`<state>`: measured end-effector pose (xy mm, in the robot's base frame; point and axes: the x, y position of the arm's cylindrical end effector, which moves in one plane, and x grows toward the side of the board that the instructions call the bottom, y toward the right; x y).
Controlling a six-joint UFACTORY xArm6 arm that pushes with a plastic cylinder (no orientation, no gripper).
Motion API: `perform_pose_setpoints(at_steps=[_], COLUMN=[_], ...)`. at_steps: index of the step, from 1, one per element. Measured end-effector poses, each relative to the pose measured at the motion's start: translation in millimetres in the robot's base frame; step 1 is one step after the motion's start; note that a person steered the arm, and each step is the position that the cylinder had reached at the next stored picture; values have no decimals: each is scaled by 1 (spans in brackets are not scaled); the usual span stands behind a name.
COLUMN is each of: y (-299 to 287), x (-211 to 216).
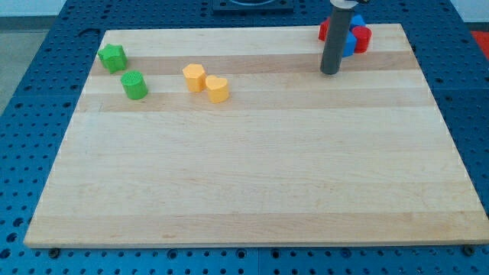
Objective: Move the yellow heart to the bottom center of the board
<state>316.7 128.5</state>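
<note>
We see a green star (pixel 112 57) near the worktop's (pixel 244 176) top-left corner, with a green cylinder (pixel 134 85) just below and to its right. A yellow hexagonal block (pixel 194 77) sits further right, and red (pixel 362 38) and blue (pixel 350 44) blocks cluster at the view's top right.

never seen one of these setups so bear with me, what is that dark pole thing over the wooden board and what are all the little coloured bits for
The dark pole is the end of a robot arm. It has no hand; its lower end, my tip, slides along the wooden board and pushes blocks about. There is one camera, looking down at the board from one long side.

Near the view's top left lie a green star and a green cylinder. Right of them sit a yellow hexagon-like block and the yellow heart, close together. At the top right, red blocks and a blue block cluster behind the rod.

Nothing is held. The tip is far to the right of the heart.
</note>
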Motion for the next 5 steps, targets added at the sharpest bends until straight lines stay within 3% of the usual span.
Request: perform_pose_setpoints(at_steps=[2,4,5], y=[-103,-164,-170], x=[0,-34,-31])
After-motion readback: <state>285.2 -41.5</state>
